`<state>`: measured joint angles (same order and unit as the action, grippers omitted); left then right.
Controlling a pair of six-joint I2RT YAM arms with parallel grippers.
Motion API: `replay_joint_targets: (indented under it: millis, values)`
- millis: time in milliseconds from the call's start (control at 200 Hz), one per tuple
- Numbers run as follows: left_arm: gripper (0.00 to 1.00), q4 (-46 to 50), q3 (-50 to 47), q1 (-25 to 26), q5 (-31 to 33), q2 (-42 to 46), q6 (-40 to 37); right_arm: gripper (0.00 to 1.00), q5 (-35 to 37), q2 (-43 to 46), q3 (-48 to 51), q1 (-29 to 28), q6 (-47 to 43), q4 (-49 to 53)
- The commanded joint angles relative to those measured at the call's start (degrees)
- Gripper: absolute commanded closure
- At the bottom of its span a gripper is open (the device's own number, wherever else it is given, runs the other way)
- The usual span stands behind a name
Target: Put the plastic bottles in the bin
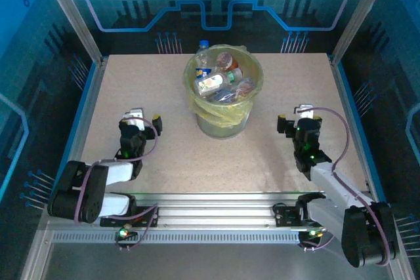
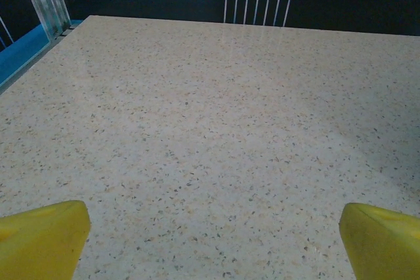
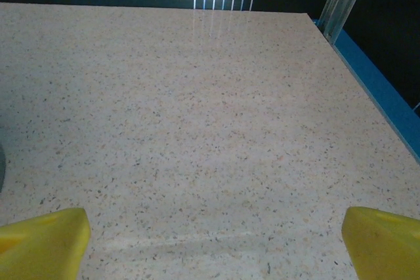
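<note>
The bin (image 1: 224, 122), a round bucket lined with a yellow-green bag, stands at the table's back centre. Several plastic bottles (image 1: 220, 81) lie piled inside it, showing blue, white, green and red-brown labels. One bottle (image 1: 203, 48) with a blue cap sticks up over the bin's back rim. My left gripper (image 1: 139, 117) (image 2: 213, 240) sits low at the left, open, its yellow fingertips (image 2: 42, 237) far apart over bare table. My right gripper (image 1: 303, 113) (image 3: 213, 240) sits at the right, likewise open with nothing between its fingertips (image 3: 384, 240).
The speckled beige table (image 1: 164, 155) is bounded by blue side rails and a dark back wall. A grey sliver of the bin shows at the left edge of the right wrist view. An aluminium rail (image 1: 216, 198) runs along the near edge.
</note>
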<state>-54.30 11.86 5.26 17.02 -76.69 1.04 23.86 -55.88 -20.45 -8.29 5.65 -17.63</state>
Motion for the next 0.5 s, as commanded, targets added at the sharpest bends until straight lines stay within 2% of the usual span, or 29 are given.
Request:
replay_joint_targets:
  millis: [0, 205, 325, 450, 495]
  values:
    - [0.01, -7.8, 1.0, -1.0, -1.7, -4.0, -1.5, 0.0, -1.2, -0.4, 1.0, 1.1, -0.5, -3.5]
    - [0.01, -17.5, 1.8, -1.2, -2.4, -14.3, -2.7, 0.0, -2.3, -1.1, 1.1, 1.4, -0.4, -4.5]
    - [0.01, -12.1, 3.7, -1.9, -5.2, -13.2, -2.0, 0.0, -3.3, -1.7, 1.3, 1.6, -0.7, -5.3]
    - [0.01, 2.3, 10.4, -3.6, -10.9, -12.2, -1.7, 0.0, -5.0, -2.5, 1.5, 1.6, -0.9, -7.0]
    - [0.01, 1.8, 10.1, -5.5, -13.7, -12.1, -0.4, 0.0, -5.8, -2.8, 1.5, 1.6, -1.0, -7.8]
